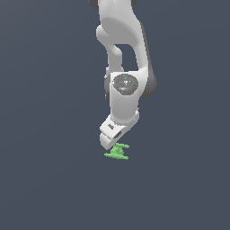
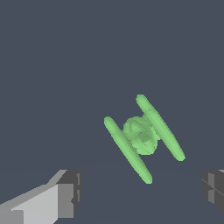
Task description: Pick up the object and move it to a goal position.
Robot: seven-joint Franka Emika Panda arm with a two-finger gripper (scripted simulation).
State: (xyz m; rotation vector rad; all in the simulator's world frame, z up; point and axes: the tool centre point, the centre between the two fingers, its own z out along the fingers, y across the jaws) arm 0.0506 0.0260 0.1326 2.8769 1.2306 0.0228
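The object [image 1: 117,152] is a small bright green piece lying on the dark grey floor, two thin bars joined by a rounded middle stem. In the wrist view the object [image 2: 143,136] lies slanted, beyond the line between the two fingertips. My gripper [image 2: 140,194] is open, with one grey finger [image 2: 65,194] and the other finger [image 2: 214,189] wide apart and nothing between them. In the exterior view the white hand [image 1: 112,132] hangs just above the object, tilted, and hides its fingers.
The floor [image 1: 45,179] is a plain dark grey surface all around. The white arm [image 1: 123,54] rises straight up behind the hand.
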